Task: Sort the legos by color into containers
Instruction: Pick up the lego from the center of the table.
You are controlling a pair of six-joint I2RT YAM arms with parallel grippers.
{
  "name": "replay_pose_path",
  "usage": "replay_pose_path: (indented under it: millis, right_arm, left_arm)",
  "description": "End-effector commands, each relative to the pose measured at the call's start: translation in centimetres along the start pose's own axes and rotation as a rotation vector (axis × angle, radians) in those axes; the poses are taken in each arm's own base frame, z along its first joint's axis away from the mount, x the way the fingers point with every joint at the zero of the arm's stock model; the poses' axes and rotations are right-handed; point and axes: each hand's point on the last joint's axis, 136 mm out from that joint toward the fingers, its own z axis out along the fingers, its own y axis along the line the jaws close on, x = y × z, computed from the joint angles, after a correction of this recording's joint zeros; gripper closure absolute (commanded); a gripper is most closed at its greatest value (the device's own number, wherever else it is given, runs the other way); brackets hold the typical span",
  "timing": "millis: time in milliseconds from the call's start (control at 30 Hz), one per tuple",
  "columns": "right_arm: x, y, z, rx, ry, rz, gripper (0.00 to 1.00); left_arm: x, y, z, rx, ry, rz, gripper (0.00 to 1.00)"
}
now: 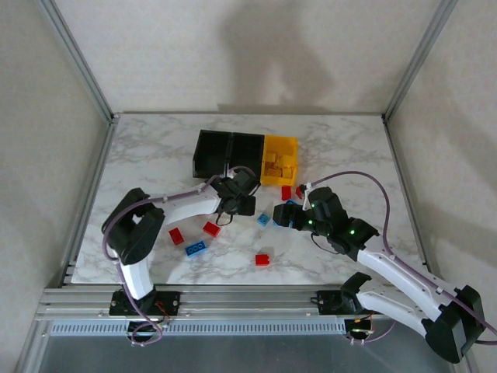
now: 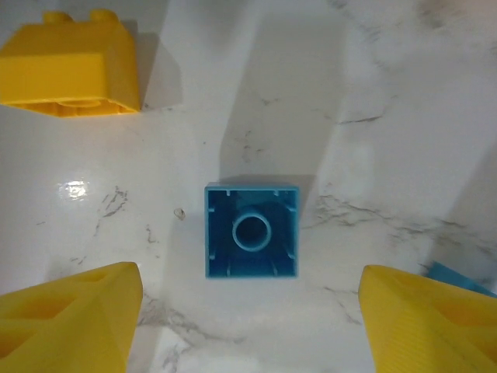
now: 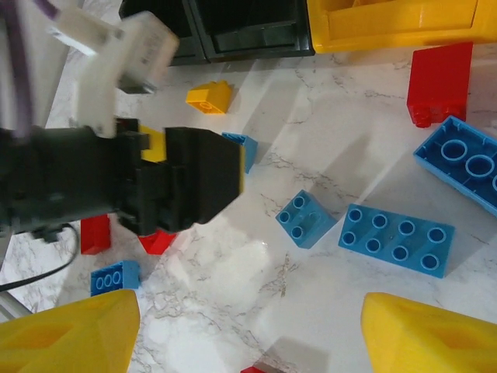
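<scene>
1. From above, we see three bins in a row at top centre of the marble table (image 1: 147,155). Two black bins (image 1: 200,159) stand on the left and a yellow bin (image 1: 279,141) on the right, holding yellow bricks (image 1: 278,165).
2. The left claw (image 2: 250,311) hangs just below the black bins in the overhead frame. In its own wrist frame we find its yellow fingers (image 2: 70,318) wide apart at the bottom corners, holding nothing.
3. A blue brick (image 2: 251,231) lies upside down on the marble at the centre of that frame, hollow side up. It sits above and between the fingertips and touches neither.
4. A yellow brick (image 2: 70,74) lies tipped over in the upper left of the same frame, well apart from the blue one.
5. The right claw (image 3: 248,334) sits right of centre in the overhead frame. Its fingers (image 3: 431,334) stand wide at the bottom corners of its wrist frame, and we see nothing between them.
6. In that wrist frame, a long blue brick (image 3: 396,239) and a small blue brick (image 3: 305,218) lie studs-up, near each other, right of centre. A red brick (image 3: 441,81) lies in the upper right, just below the yellow bin.
7. Overhead, a blue lego (image 1: 196,249) lies at lower left of the table and a red lego (image 1: 262,259) near bottom centre.
</scene>
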Motion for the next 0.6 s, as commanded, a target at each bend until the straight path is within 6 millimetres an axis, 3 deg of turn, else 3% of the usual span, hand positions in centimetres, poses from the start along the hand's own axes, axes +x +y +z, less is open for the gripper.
replay_pose_path:
  millis: [0, 133, 267, 400, 567]
  right_arm:
    - [-0.7, 1.1, -0.8, -0.039, -0.030, -0.005, 0.25]
    - [-0.5, 0.4, -0.9, 0.000, -0.027, -0.007, 0.25]
    - [-0.6, 0.0, -0.8, 0.019, -0.030, -0.012, 0.25]
    - [-0.6, -0.2, -0.3, 0.029, -0.028, -0.015, 0.25]
    - [-0.9, 0.1, 0.1, 0.028, -0.024, -0.022, 0.25]
  left_arm:
    - [-0.9, 0.3, 1.3, -0.013, -0.002, -0.019, 0.27]
    - [-0.9, 0.5, 2.6, -0.019, 0.013, -0.030, 0.33]
    - [-1.2, 0.1, 2.6, -0.008, 0.015, -0.020, 0.52]
    - [-2.0, -0.2, 1.3, 0.005, -0.006, -0.008, 0.72]
    - [-3.9, 0.0, -1.3, 0.003, -0.054, 0.003, 0.77]
